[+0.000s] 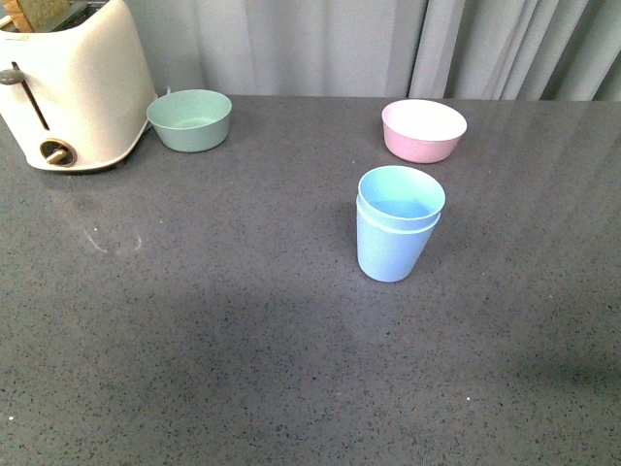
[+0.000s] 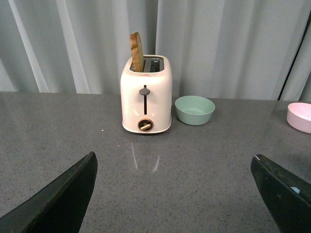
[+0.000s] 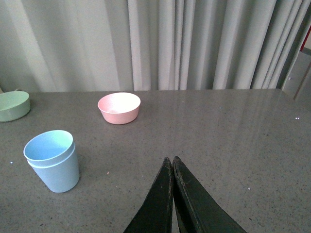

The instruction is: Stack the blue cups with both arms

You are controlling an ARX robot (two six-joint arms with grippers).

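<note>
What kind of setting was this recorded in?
Probably a mock kitchen counter: a toaster holding a slice, a green bowl, a pink bowl and stacked blue cups on a grey speckled countertop, with curtains behind.

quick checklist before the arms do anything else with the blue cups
1. Blue cups nested, one inside the other: ok.
2. Stack upright on the table, not tilted: ok.
3. Stack stands apart from the pink bowl and green bowl: ok.
4. Right gripper off the cups, fingers pressed together, empty: ok.
5. Left gripper open wide, nothing between its fingers, facing the toaster: ok.
6. Inner cup pushed fully down: cannot tell; its rim sits a little above the outer rim.
</note>
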